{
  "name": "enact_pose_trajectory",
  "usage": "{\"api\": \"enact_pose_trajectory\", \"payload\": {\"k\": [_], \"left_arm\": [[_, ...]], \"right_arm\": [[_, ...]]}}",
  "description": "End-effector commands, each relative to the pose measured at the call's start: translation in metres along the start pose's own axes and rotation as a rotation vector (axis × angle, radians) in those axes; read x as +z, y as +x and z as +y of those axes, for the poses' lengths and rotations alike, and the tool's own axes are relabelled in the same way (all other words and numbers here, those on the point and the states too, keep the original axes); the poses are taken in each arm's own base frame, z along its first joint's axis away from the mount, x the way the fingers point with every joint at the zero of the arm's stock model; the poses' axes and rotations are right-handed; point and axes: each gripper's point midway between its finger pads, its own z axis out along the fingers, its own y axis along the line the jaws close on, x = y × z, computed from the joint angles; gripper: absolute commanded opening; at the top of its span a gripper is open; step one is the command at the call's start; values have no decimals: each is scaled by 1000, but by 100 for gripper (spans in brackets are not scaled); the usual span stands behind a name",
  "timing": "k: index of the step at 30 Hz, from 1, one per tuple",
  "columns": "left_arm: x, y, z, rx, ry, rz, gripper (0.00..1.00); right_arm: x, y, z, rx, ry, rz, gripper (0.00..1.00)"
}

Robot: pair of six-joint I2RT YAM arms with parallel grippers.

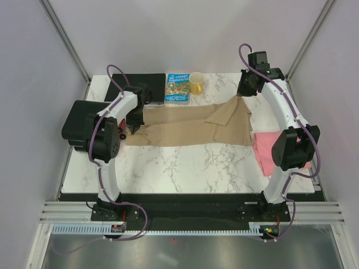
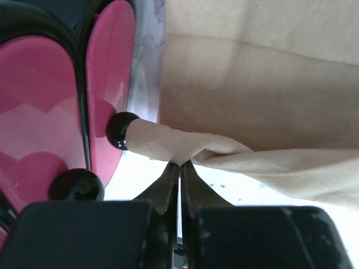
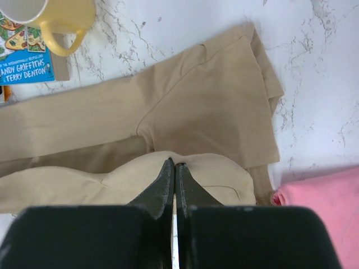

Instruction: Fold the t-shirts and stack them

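The tan t-shirt [image 1: 190,126] lies stretched across the middle of the marble table, partly folded over itself. My left gripper [image 1: 135,128] is shut on a pinched fold at its left end [image 2: 168,144]. My right gripper [image 1: 240,94] is shut on the shirt's edge at the far right, lifting a flap of it [image 3: 185,168] above the flat part [image 3: 207,95]. The pink t-shirt [image 1: 262,152] lies folded flat at the right edge of the table, partly hidden by my right arm. Its corner shows in the right wrist view [image 3: 328,210].
A pink-and-black drawer box [image 2: 50,112] stands close to the left of my left gripper. A blue book [image 1: 178,88] and a yellow mug [image 1: 197,83] sit at the back, with a black box [image 1: 134,80] beside them. Bare marble [image 1: 185,168] runs along the front.
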Motion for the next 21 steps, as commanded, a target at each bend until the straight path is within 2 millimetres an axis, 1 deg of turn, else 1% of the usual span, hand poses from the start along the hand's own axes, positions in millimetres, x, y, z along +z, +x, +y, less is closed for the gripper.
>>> {"api": "enact_pose_trajectory", "payload": {"k": [1,3,6,7,10,13,17,21], "left_arm": [[-4,-6,17,-8,-78,-22,2],[-4,-8,18,-8,-85,-25,2],[5,-11,16,-8,-89,-6,2],[11,-10,13,-1,-92,11,2],[19,-10,6,6,-81,37,2],[23,-11,2,4,-73,45,2],[23,-21,-3,-3,-59,27,2],[17,-35,-5,-10,-47,-8,2]], "right_arm": [[3,-18,-1,-20,13,-52,0],[7,-20,-2,-19,16,-54,0],[13,-21,-1,-18,9,-51,0],[13,-22,0,-18,5,-54,0],[18,-21,1,-15,1,-55,0],[20,-24,-3,-16,21,-65,0],[21,-25,-8,-21,39,-70,0],[25,-26,-14,-16,56,-71,0]]}}
